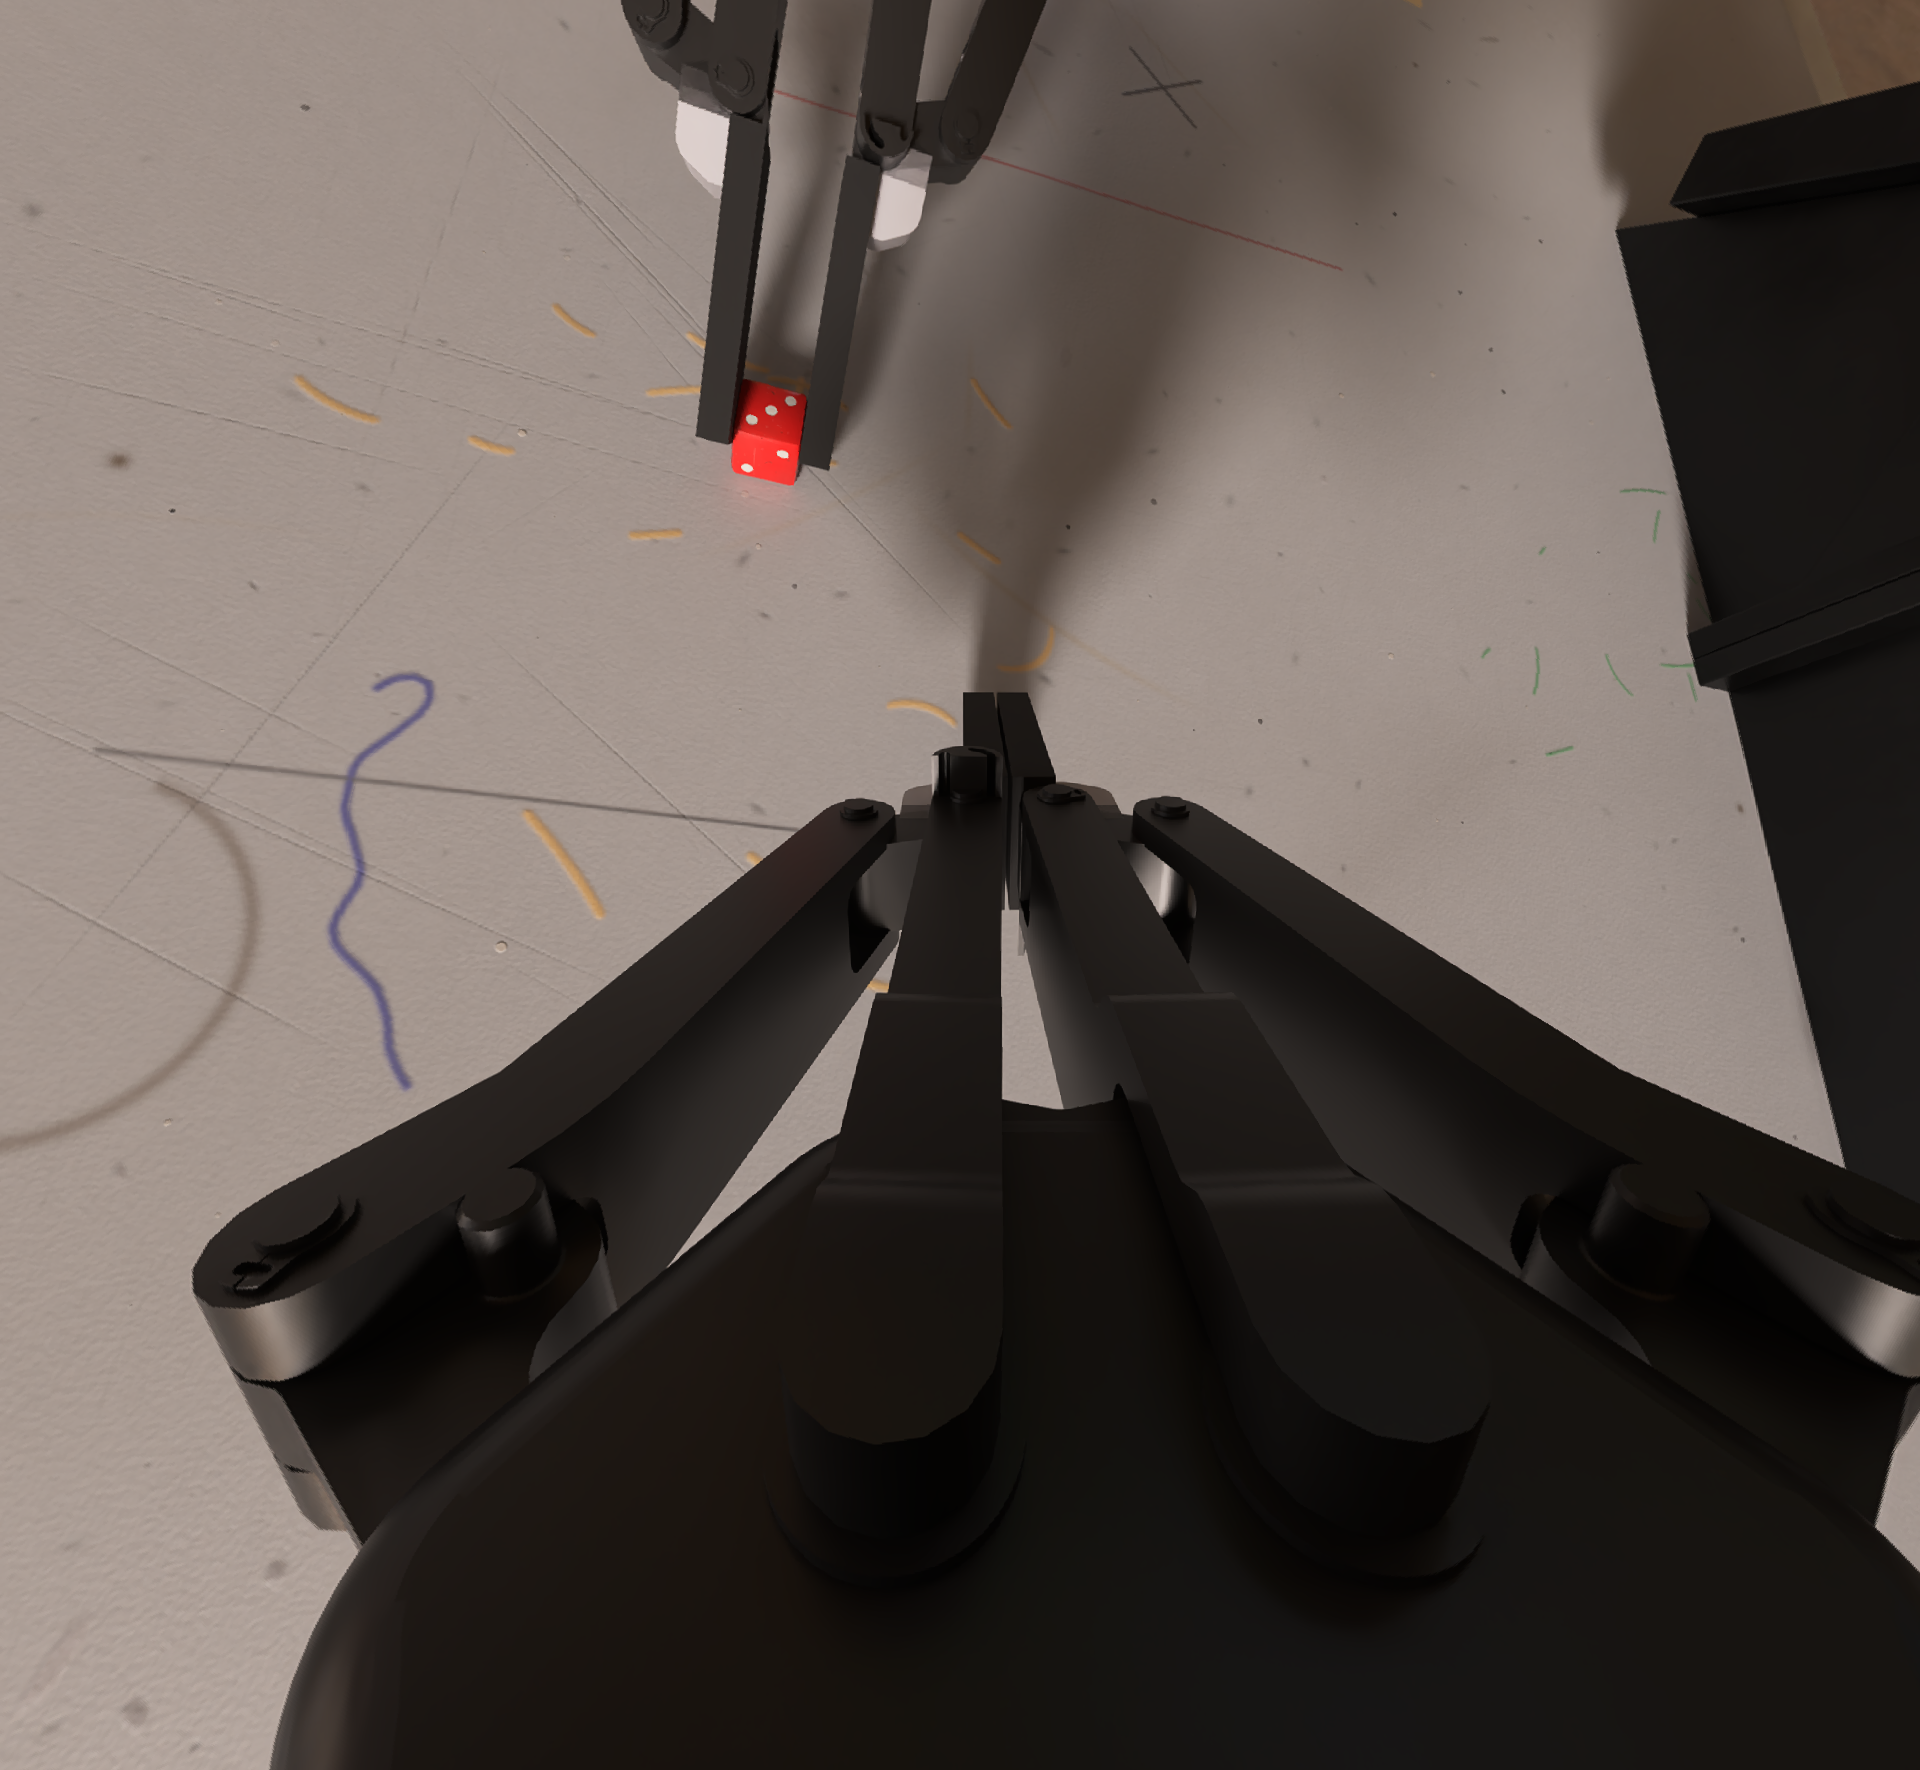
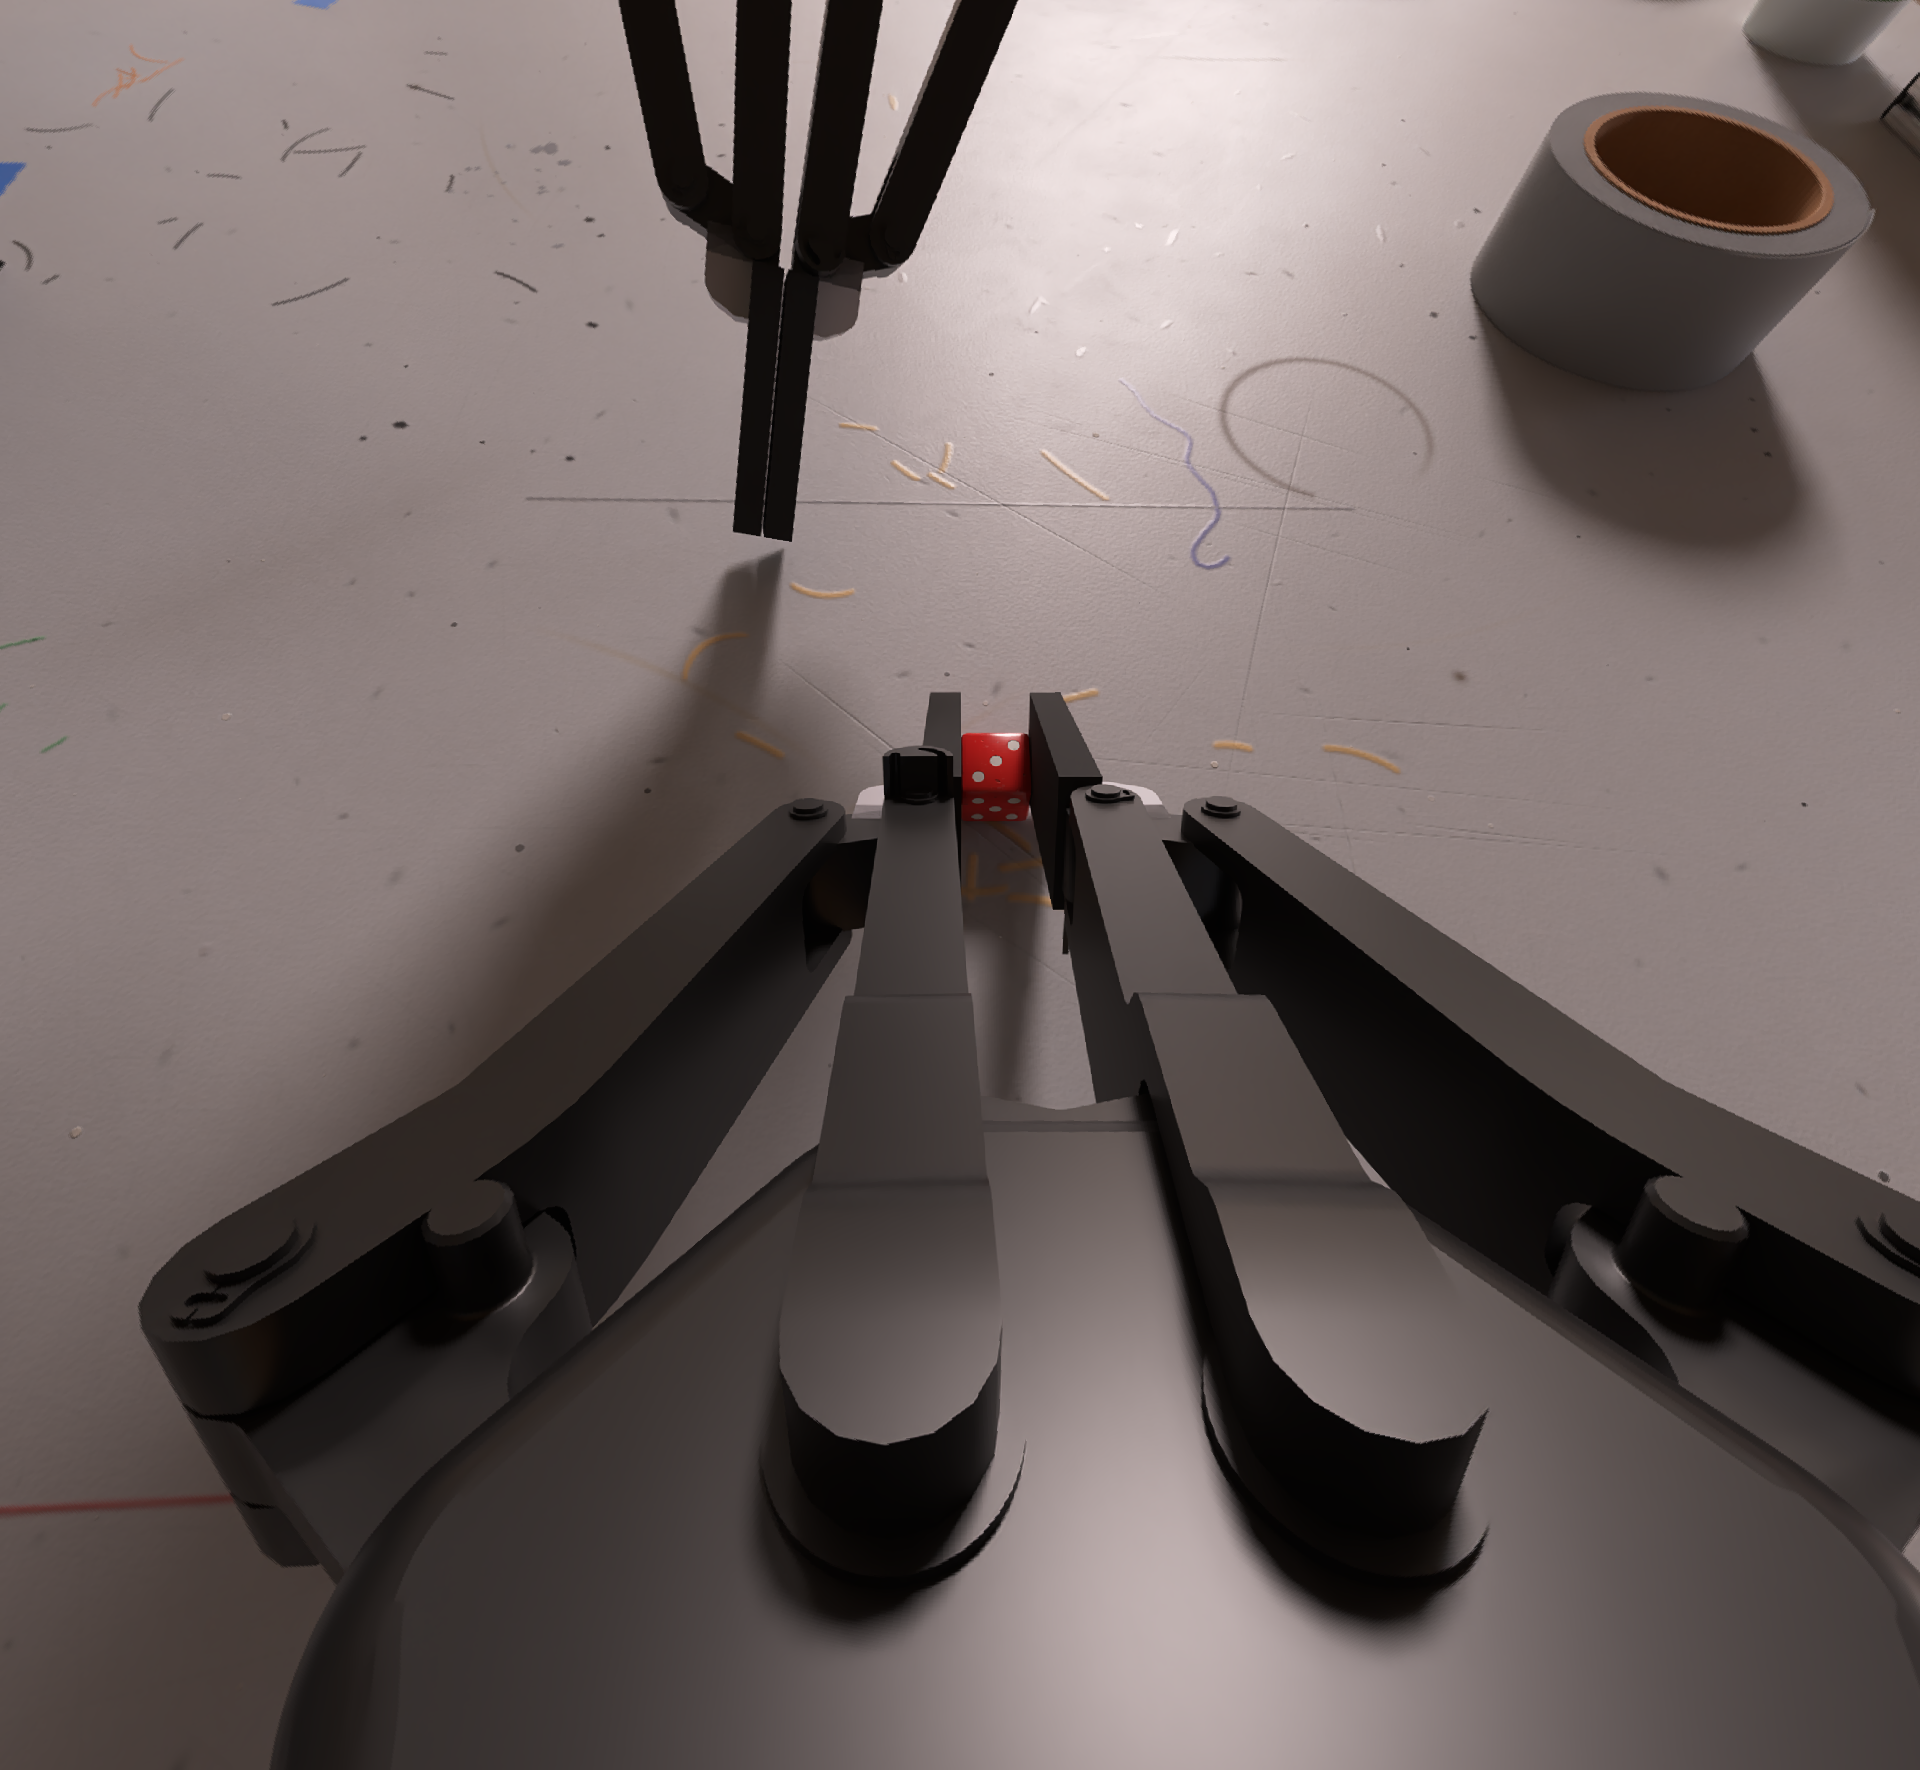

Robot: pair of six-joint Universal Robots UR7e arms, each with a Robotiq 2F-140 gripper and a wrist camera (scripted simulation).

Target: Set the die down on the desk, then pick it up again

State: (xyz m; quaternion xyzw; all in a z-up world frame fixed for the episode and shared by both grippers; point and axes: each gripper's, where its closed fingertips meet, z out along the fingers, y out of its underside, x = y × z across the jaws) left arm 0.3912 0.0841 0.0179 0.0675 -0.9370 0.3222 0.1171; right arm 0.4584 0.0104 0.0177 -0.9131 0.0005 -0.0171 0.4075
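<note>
Scuffed grey table, tape roll nearby; right claw pinching the red die, left claw pressed together.

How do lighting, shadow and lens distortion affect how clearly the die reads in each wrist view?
Left wrist view: the red die is brightly lit and sharp, though shadow darkens the desk behind. Right wrist view: the die sits shaded inside the right gripper; wide-angle stretch enlarges the near linkages.

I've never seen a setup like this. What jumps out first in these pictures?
A tiny red die with white dots, pinched between the fingertips of the right gripper just over the scuffed grey desk. Opposite it hangs the left gripper, shut on nothing. A grey tape roll sits far right.
</note>
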